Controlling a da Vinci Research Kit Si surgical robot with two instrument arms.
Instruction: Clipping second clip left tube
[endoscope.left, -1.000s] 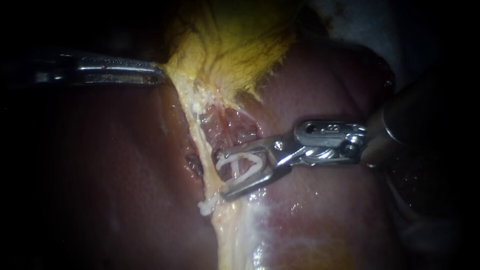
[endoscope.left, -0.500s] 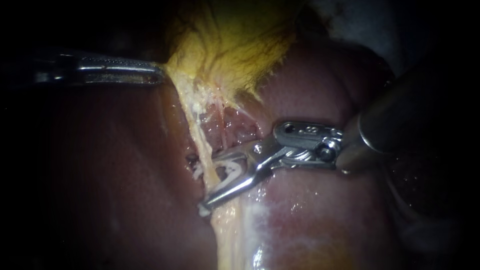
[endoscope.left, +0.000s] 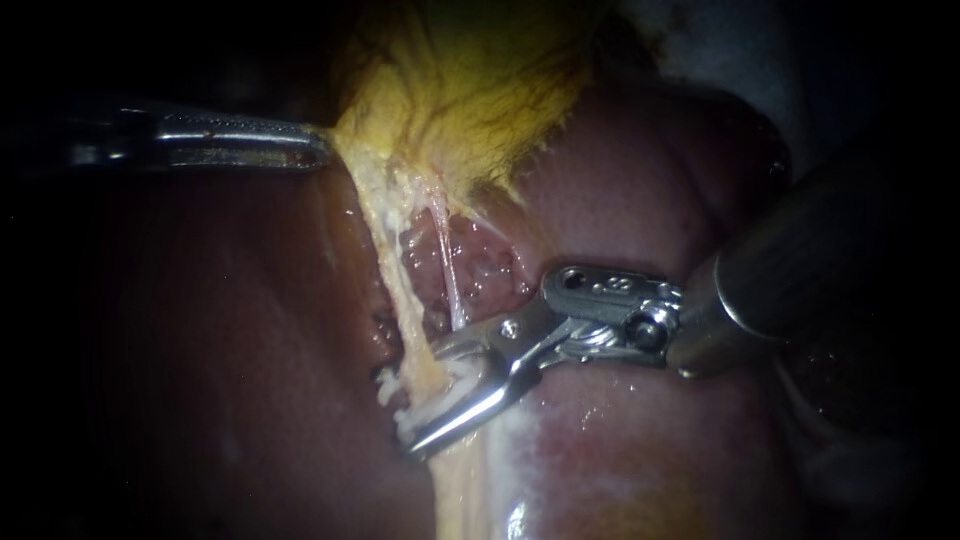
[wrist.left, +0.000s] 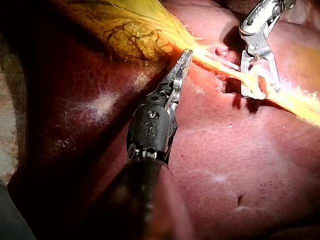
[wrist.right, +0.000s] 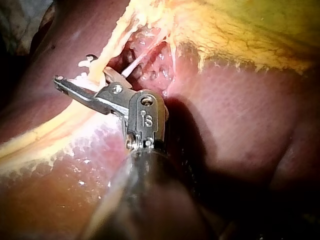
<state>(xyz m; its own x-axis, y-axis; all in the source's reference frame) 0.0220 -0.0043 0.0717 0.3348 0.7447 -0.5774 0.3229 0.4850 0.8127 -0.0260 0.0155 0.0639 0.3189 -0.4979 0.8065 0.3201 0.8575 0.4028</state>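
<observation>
Left tube (endoscope.left: 397, 290) now lies between the right instrument's (endoscope.left: 430, 398) jaws, which have slid across it and narrowed, holding the white clip (endoscope.left: 452, 385) around it; closing looks imminent; left instrument (endoscope.left: 318, 142) stays clamped on the gallbladder (endoscope.left: 470, 90).

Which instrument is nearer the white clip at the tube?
Right. The right instrument holds the white clip between its jaws, astride the tube. The left instrument is apart from the clip, farther up, with its jaws gripping the gallbladder edge.
</observation>
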